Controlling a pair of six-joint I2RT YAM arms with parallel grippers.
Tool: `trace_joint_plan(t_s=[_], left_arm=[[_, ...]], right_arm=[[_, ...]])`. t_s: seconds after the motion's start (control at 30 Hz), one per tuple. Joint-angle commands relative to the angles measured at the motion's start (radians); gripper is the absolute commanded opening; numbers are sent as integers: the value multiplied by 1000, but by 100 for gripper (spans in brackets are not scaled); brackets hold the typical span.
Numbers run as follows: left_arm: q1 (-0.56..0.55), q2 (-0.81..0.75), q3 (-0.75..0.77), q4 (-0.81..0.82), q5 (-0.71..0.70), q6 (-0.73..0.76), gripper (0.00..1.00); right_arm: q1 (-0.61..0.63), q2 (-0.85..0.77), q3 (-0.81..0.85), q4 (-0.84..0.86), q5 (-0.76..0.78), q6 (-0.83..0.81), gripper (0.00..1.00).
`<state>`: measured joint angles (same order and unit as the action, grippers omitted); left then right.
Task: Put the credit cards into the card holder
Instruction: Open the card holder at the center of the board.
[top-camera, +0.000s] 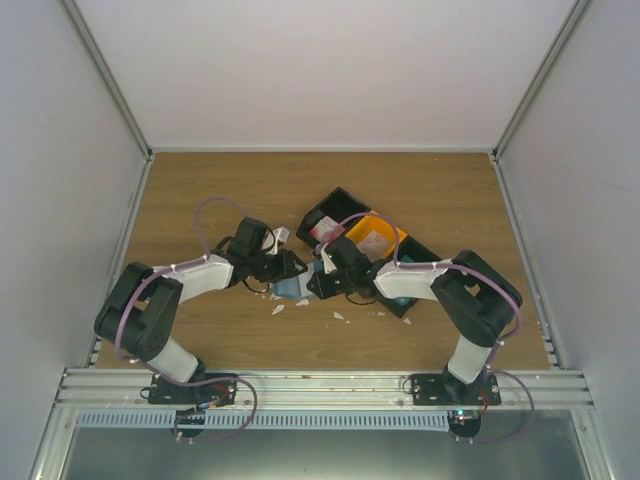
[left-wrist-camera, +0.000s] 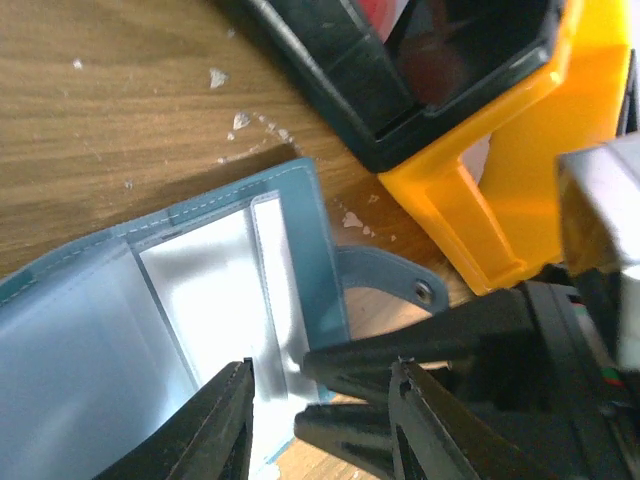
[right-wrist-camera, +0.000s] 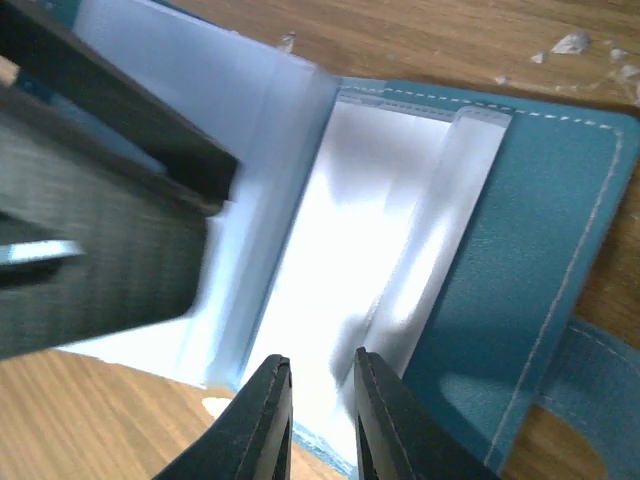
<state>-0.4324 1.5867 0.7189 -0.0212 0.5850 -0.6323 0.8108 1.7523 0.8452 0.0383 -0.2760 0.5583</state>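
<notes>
- Pinching the card holder (right-wrist-camera: 530, 230) by its clear pocket edge: right gripper (right-wrist-camera: 315, 400), clamped.
- Left gripper (left-wrist-camera: 322, 385) straddles that edge; cannot tell if gripping.
- Yellow bin (left-wrist-camera: 520, 170) just beside it.

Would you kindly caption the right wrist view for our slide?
Right gripper, jaws nearly together, poised at the edge of the open teal card holder.

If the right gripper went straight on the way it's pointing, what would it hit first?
Most likely the clear pocket of the open card holder, lying just ahead of the right gripper; depth is hard to judge.
</notes>
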Motion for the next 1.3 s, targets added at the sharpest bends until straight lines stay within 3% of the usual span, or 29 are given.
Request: trace_joint_plan(t_s=[0.0, 0.23, 0.47, 0.8, 1.0, 1.27], left_arm=[[-8, -78, -3, -78, -96, 63, 40], [2, -122, -52, -158, -256, 71, 38], [3, -175, -106, -174, -335, 52, 35], [5, -193, -192, -122, -338, 25, 31], [7, -193, -226, -104, -338, 18, 29], [9, -246, -203, -100, -301, 42, 28]], right_arm=[[11, 27, 32, -26, 84, 33, 23], [71, 84, 172, -190, 210, 4, 38], [122, 174, 286, -352, 377, 17, 44], [189, 266, 309, -393, 444, 8, 61], [215, 306, 278, -414, 497, 60, 61], [188, 181, 342, -421, 444, 22, 56]])
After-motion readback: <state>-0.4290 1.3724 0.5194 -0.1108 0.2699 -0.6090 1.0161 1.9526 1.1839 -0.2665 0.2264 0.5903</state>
